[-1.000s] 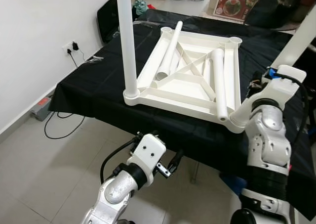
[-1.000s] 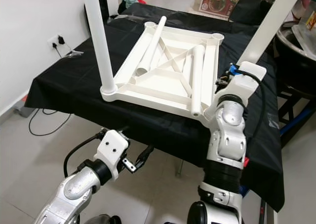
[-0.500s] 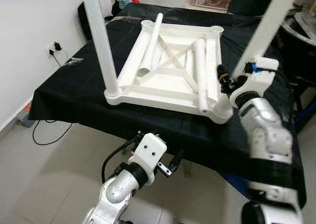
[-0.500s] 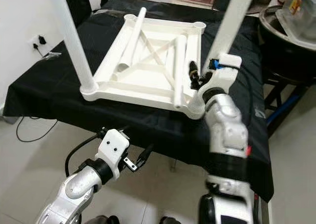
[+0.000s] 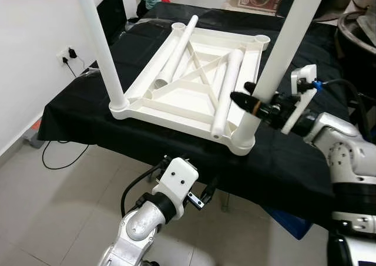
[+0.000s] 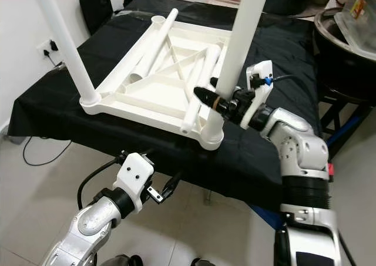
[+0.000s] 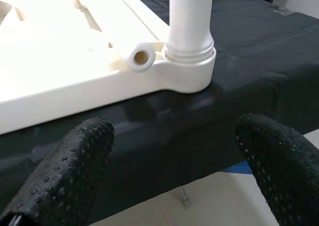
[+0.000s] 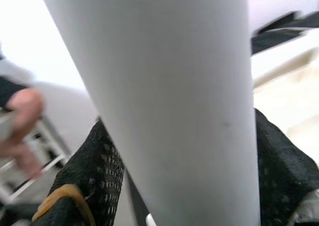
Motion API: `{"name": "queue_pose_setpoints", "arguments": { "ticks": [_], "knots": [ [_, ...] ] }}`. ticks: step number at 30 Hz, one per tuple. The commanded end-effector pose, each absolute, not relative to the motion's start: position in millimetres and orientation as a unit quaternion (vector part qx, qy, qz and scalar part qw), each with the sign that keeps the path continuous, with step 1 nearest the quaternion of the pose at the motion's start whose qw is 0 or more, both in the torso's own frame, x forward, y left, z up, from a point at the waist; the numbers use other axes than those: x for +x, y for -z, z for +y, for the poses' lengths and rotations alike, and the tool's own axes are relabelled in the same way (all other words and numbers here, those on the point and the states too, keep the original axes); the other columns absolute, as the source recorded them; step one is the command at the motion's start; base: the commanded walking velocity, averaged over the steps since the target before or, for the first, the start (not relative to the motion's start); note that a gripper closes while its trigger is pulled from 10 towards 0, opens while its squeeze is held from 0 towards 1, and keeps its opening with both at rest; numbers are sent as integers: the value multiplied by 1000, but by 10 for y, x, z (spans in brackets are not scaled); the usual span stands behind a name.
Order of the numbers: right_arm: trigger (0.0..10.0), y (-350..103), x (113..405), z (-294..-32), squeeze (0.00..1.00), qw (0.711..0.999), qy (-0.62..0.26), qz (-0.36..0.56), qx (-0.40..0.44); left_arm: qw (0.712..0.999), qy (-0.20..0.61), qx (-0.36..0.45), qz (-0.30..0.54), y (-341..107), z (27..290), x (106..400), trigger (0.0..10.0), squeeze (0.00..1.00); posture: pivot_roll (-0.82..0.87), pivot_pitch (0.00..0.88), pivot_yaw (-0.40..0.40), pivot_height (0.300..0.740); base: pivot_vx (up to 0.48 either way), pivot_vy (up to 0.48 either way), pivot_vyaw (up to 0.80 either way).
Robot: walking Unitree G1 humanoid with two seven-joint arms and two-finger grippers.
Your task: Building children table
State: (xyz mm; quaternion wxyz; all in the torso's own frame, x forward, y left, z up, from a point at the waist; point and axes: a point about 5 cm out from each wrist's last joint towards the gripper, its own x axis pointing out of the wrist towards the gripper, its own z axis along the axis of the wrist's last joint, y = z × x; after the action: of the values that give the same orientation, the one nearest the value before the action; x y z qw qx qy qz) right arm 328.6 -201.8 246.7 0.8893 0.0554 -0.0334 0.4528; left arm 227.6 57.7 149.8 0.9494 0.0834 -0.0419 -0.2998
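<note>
A white plastic table top (image 5: 170, 114) lies upside down on a black-draped table (image 5: 82, 104). Two white legs stand upright in its near corners: the near-left leg (image 5: 100, 43) and the near-right leg (image 5: 288, 37). Two loose legs (image 5: 176, 51) (image 5: 226, 87) lie inside the frame. My right gripper (image 5: 257, 103) reaches in from the right and is shut on the near-right leg (image 8: 169, 101) just above its socket, a black finger (image 8: 94, 176) pressed on each side. My left gripper (image 7: 174, 156) hangs open below the table's front edge, nothing between its fingers (image 7: 65, 171).
A wall socket (image 5: 67, 53) with a cable lies to the left, and a dark bag (image 5: 114, 13) stands by the wall. A large black pot (image 6: 346, 43) sits at the right. Tiled floor (image 5: 59, 207) lies in front of the table. A blurred hand-like shape (image 8: 22, 126) is behind the leg.
The camera has shifted. My right gripper turned and swung around the near-right leg. The left arm hangs where it was.
</note>
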Motion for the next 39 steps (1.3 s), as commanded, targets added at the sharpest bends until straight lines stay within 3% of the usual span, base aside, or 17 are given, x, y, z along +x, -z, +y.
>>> {"name": "queue_pose_setpoints", "arguments": {
  "ticks": [1,5,6,12,15,18,21,22,23,25,26,28,31,36,39],
  "knots": [
    [10000,-2409,3277,-1942,0,870,-490,-24,58,949,300,84,-37,-1476,577,2260,10000,0,128,155,-31,740,0,0,0],
    [10000,-2411,3351,-1897,0,869,-489,-28,75,949,301,85,-37,-1475,575,2254,10000,0,131,152,-32,740,0,0,0],
    [0,-2414,3388,-1876,0,869,-485,-32,87,949,301,85,-37,-1475,572,2250,10000,0,134,150,-38,740,0,0,0],
    [0,-2421,3413,-1835,0,870,-483,-49,93,950,299,85,-36,-1470,582,2243,10000,0,134,145,-39,740,0,0,0],
    [0,-2383,3458,-1882,0,890,-443,-55,96,949,300,86,-36,-1463,577,2237,10000,0,135,134,-39,740,0,0,0],
    [0,-2293,3554,-1980,0,937,-339,-53,73,949,300,86,-36,-1462,575,2241,10000,0,135,131,-37,740,0,0,0],
    [0,-2280,3569,-1999,0,943,-321,-53,69,949,300,86,-36,-1462,576,2242,10000,0,135,131,-37,740,0,0,0],
    [0,-2253,3600,-2079,0,962,-263,-50,61,949,301,86,-36,-1462,576,2242,10000,0,133,128,-36,740,0,0,0],
    [0,-2253,3600,-2079,0,962,-263,-50,61,949,301,86,-36,-1462,576,2242,10000,0,133,128,-36,740,0,0,0],
    [0,-2214,3629,-2488,0,998,-21,-43,43,948,304,87,-39,-1471,567,2249,10000,0,125,126,-34,740,0,0,0],
    [0,-2210,3591,-2646,0,996,72,-44,30,948,304,87,-39,-1474,562,2257,10000,0,122,126,-33,740,0,0,0],
    [0,-2210,3591,-2646,0,996,72,-44,30,948,304,87,-39,-1474,562,2257,10000,0,122,126,-33,740,0,0,0],
    [0,-2223,3505,-2745,0,986,155,-55,18,947,306,87,-40,-1470,550,2266,10000,0,123,126,-35,740,0,0,0],
    [0,-2215,3344,-2697,0,963,259,-66,17,947,305,87,-40,-1471,546,2274,10000,0,122,133,-34,740,0,0,0],
    [0,-2172,3298,-2510,0,960,270,-57,38,948,304,86,-40,-1473,551,2274,10000,0,124,136,-33,740,0,0,0]
  ]
}}
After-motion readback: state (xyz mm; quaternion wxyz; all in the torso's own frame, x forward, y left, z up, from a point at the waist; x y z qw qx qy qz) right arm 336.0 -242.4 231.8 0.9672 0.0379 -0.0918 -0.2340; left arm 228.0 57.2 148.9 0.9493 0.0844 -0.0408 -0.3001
